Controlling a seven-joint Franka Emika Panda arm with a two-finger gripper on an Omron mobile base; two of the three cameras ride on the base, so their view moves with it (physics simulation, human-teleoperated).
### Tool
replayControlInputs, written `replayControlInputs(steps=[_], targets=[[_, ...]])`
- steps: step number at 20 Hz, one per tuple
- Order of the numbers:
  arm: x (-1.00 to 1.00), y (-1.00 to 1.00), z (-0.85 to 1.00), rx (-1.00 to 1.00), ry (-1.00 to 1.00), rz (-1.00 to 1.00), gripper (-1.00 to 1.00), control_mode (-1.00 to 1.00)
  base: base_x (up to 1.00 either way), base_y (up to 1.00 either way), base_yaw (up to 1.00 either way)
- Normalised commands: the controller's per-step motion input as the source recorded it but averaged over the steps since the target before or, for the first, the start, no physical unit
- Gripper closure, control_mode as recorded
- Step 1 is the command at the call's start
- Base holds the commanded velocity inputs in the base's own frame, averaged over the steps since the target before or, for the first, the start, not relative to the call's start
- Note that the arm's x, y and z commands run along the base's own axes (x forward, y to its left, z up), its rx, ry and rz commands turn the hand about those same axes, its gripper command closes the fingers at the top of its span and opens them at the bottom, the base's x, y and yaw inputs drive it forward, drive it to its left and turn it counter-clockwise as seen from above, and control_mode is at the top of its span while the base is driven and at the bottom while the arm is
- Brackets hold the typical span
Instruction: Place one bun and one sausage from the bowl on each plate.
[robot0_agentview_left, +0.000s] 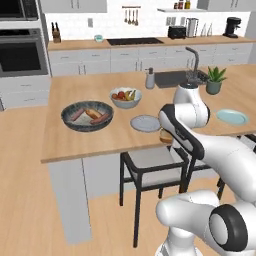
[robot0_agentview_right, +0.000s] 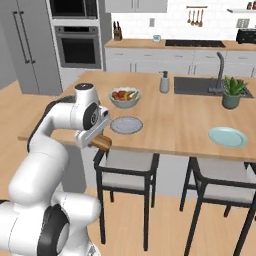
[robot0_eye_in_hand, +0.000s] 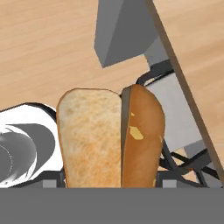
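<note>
Gripping bun, hand low beside counter edge

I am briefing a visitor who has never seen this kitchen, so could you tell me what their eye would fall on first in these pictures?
The white arm folds low at the counter's near edge, its gripper closed on a brown bun above a chair. Behind it on the wooden counter sits the dark bowl with sausages, a fruit bowl beyond it, and one pale plate close to the arm. A second plate lies far to the right.
</note>
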Motion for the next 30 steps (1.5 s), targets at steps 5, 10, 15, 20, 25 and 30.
replayControlInputs(steps=[5,10,15,20,25,30], targets=[[0.0,0.0,0.0,0.0,0.0,0.0,1.0,1.0,0.56,0.11,-0.05],[0.0,0.0,0.0,0.0,0.0,0.0,1.0,1.0,0.43,-0.14,0.0],[0.0,0.0,0.0,0.0,0.0,0.0,1.0,1.0,0.38,-0.08,0.01],[0.0,0.0,0.0,0.0,0.0,0.0,1.0,1.0,0.42,-0.1,0.01],[0.0,0.0,0.0,0.0,0.0,0.0,1.0,1.0,0.5,-0.09,0.0],[0.1,-0.02,0.0,0.0,0.0,0.0,1.0,-1.0,0.31,-0.06,0.0]])
